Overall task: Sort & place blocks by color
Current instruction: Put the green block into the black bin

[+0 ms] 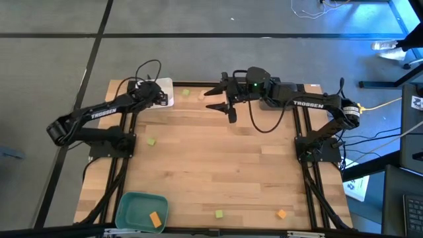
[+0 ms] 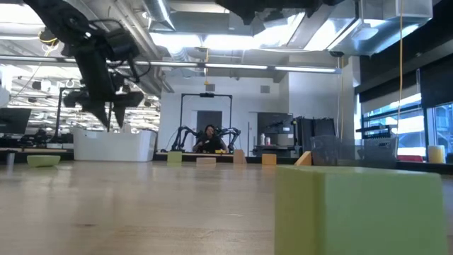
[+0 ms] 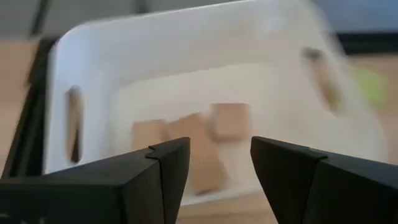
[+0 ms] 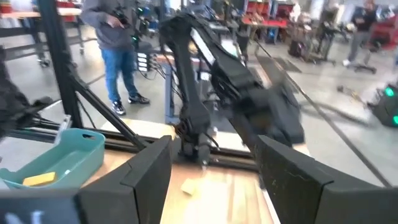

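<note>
Landmark: you can take the white tray (image 1: pixel 160 92) at the far left corner of the wooden table (image 1: pixel 211 172) as your reference point.

Left gripper: your left gripper (image 1: pixel 160 94) hangs just above the white tray. Its fingers (image 3: pixel 165 163) stand apart with a clear gap, and nothing is between them.

Tan blocks: three tan blocks (image 3: pixel 208 127) lie inside the white tray, touching one another, directly ahead of the left gripper's open fingers and below them.

Right gripper: your right gripper (image 1: pixel 215 100) is held in the air to the right of the white tray, well apart from it, over the far middle of the table. Its fingers are spread wide and hold nothing.

Green blocks: one green block (image 1: pixel 186 93) lies just to the right of the white tray, between it and the right gripper. Another (image 1: pixel 151 141) lies nearer you than the tray, and a third (image 1: pixel 219 213) sits by the near edge.

Orange blocks: one orange block (image 1: pixel 156 219) lies in the teal tray (image 1: pixel 132 205) at the near left corner. Another (image 1: pixel 281 213) lies on the bare table near the near edge.
</note>
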Robot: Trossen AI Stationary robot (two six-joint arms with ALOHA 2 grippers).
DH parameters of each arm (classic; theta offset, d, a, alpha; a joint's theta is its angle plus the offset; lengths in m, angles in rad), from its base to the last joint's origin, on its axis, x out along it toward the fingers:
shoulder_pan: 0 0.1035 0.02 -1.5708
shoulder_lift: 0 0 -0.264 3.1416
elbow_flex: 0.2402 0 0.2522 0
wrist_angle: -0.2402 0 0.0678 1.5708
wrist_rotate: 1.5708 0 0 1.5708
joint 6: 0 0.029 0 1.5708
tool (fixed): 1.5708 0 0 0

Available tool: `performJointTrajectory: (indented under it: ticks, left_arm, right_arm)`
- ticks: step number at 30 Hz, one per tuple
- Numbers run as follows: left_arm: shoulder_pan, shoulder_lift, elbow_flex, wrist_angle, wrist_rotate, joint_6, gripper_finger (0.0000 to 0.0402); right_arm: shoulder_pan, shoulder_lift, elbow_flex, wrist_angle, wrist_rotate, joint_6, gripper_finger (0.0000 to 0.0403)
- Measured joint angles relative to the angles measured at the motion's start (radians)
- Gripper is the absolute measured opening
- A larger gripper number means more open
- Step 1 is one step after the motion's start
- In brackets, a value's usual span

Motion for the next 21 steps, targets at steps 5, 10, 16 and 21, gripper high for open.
performJointTrajectory:
  ticks: [5, 10, 16, 21]
  left_arm:
    - [-0.048, -0.126, 0.0, -0.002, 0.315, 0.203, 0.0165]
    - [-0.15, -0.239, 0.0, -0.005, 0.606, 0.291, 0.0165]
    - [-0.344, -0.327, 0.001, -0.04, 0.636, 0.302, 0.0165]
    - [-0.485, -0.356, 0.001, -0.141, 0.558, 0.231, 0.0165]
  right_arm:
    - [-0.03, -0.003, 0.0, -0.111, 0.016, 0.024, 0.0232]
    - [-0.044, -0.003, 0.0, -0.193, 0.016, 0.006, 0.0232]
    - [-0.046, -0.005, 0.0, -0.23, 0.016, -0.009, 0.0232]
    - [-0.046, -0.005, 0.0, -0.286, 0.02, -0.005, 0.0232]
